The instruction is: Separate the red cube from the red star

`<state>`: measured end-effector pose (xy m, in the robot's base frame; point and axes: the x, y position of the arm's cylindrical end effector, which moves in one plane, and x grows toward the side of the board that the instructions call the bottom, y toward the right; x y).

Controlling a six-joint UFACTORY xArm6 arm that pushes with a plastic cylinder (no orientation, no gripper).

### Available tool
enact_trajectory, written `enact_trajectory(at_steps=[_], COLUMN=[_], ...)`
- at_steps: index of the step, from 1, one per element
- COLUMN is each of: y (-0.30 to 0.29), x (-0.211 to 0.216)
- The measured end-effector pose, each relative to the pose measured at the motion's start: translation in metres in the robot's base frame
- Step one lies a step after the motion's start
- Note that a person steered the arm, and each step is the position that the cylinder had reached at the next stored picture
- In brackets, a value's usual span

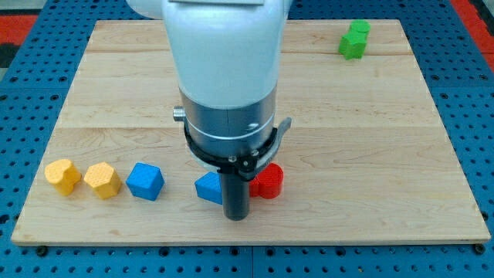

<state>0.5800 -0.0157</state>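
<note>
Two red blocks show at the view's bottom centre, partly hidden behind the rod and the arm's body. I cannot tell which is the cube and which the star. The left one is partly behind the rod and touches the right one. My tip (235,217) is on the board just below and left of these red blocks, between them and a blue triangular block (208,188) on their left. Whether the rod touches a red block cannot be told.
A blue cube (145,181) and two yellow blocks (102,180) (62,176) lie in a row at the bottom left. A green block (354,38) lies at the top right. The wooden board (370,154) lies on a blue pegboard table.
</note>
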Motion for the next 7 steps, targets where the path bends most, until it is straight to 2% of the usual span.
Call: enact_trajectory(at_steps=[2, 3, 5, 7], y=[0.063, 0.066, 0.066, 0.028], x=[-0.019, -0.049, -0.149, -0.216])
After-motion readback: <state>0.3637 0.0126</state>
